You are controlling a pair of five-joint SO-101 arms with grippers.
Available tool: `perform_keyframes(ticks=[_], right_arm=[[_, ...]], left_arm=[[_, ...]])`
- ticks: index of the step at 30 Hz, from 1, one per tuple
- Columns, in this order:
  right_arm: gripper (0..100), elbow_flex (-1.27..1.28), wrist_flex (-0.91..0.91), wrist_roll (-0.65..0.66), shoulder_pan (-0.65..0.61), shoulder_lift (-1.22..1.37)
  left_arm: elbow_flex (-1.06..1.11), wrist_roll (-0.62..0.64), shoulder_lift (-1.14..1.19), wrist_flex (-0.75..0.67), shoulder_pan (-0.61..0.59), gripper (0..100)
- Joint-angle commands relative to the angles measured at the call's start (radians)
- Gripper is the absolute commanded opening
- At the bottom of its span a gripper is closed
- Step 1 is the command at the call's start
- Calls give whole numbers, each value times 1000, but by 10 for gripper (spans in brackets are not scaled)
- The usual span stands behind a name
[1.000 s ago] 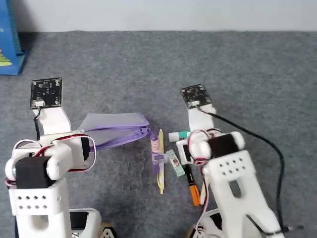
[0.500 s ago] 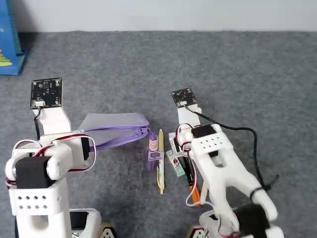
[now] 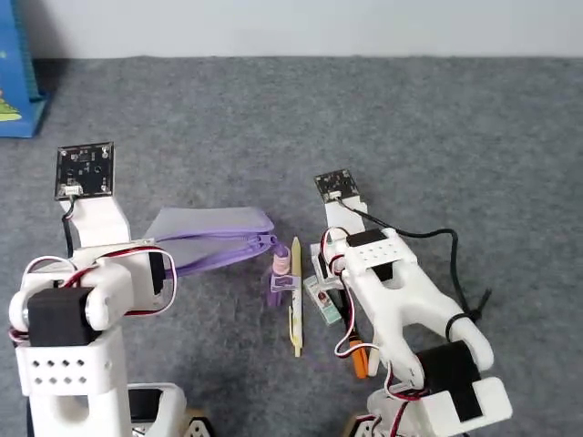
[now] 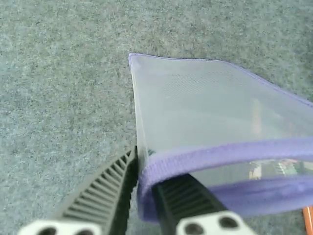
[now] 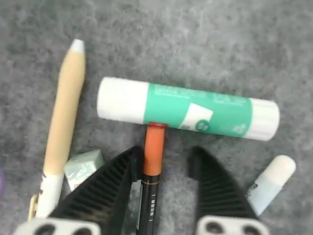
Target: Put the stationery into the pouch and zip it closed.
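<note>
Left gripper pinches soft, floppy pouch by its purple rim. Right gripper, spread open, straddles orange pen on carpet, tip against glue stick; light, stiff, probably rolls, so take mid-barrel.

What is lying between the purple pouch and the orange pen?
In the high view, a pale yellow pen lies between the purple pouch and the orange pen, with a small pink and purple thing and a pale green block beside it.
</note>
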Motion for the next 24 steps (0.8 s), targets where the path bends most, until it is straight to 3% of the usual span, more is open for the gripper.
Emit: perform_keyframes(ticks=[1, 8, 17, 24], right_arm=[[32, -20, 44, 41, -53, 4], [7, -20, 194, 41, -50, -197], [7, -21, 461, 98, -59, -906], [7, -28, 489, 126, -113, -1308]], left_arm=[[-50, -6, -14, 8, -6, 13], [-50, -6, -14, 9, -6, 13], [-50, -11, -14, 29, 0, 13], [-82, -11, -6, 29, 2, 13]])
